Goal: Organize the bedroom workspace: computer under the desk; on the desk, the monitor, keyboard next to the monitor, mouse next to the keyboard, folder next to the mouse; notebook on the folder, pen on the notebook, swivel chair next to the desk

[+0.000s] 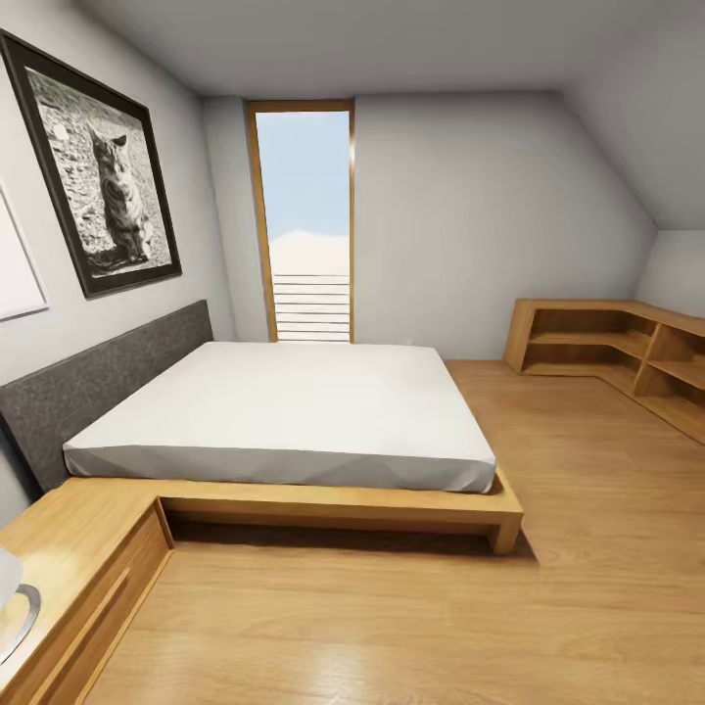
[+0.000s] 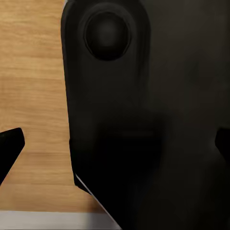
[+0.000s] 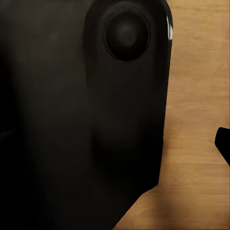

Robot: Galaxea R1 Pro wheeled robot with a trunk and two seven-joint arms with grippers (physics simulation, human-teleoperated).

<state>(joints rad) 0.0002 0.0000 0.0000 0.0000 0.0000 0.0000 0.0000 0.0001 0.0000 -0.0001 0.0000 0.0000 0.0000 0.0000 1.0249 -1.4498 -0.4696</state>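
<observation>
Where bed [image 1: 294, 411] ends, open floor [image 1: 587, 548] (rightward).

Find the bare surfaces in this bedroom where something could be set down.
The mattress top is bare from the grey headboard to the foot. The wood floor lies open between the bed and the corner shelves, whose compartments look empty. The bedside cabinet has room, apart from a white object at its near edge.
</observation>
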